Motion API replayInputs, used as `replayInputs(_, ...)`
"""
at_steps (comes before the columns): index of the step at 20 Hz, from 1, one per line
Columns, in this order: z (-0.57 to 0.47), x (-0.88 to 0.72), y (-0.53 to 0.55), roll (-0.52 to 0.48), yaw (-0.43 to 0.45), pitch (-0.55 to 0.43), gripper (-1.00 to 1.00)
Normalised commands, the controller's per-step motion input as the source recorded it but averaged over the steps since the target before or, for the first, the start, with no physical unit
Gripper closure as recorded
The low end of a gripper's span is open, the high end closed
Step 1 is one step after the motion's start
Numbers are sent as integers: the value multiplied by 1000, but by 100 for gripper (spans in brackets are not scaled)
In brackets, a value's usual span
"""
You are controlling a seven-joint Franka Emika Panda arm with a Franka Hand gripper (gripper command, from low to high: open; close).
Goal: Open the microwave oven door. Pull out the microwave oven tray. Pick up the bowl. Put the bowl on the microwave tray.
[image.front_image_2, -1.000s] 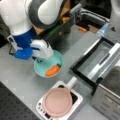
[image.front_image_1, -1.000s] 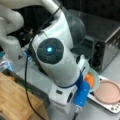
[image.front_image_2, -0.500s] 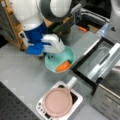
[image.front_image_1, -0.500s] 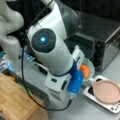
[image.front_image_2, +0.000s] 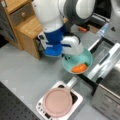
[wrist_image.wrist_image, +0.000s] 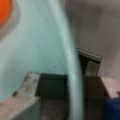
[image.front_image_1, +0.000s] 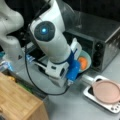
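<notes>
Microwave oven (image.front_image_1: 100,32) brushed silver steel, dull sheen on top; knobs (image.front_image_1: 98,54) matt black plastic. Microwave oven door (image.front_image_2: 106,63) dark glossy glass. Bowl (image.front_image_2: 79,60) smooth glazed turquoise, slight gloss; orange lump (image.front_image_2: 78,68) smooth, glossy. Pink pan (image.front_image_2: 58,102) matt, smooth. Cabinet (image.front_image_1: 17,102) light wood, visible grain. Desk (image.front_image_2: 22,75) grey, matt, smooth. Arm shell (image.front_image_1: 50,37) glossy white plastic.

grey table (image.front_image_2: 22,72); on it: microwave oven (image.front_image_1: 100,37) | pink pan (image.front_image_2: 75,100) | wooden cabinet (image.front_image_2: 22,27)
</notes>
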Motion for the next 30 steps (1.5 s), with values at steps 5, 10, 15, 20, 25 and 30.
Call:
replayInputs(5, -23, -471, 237, 36, -249, -199, 100)
replayInputs(10, 13, -327, 127, 74, -199, -148, 100)
replayInputs(15, -67, -267, 122, 106, -192, -129, 100)
replayInputs(20, -150, -275, 201, 111, -216, -151, 100)
replayInputs(25, -158, -309, 294, 88, -230, -185, 100)
replayInputs(30, -137, -349, 382, 52, -226, -213, 100)
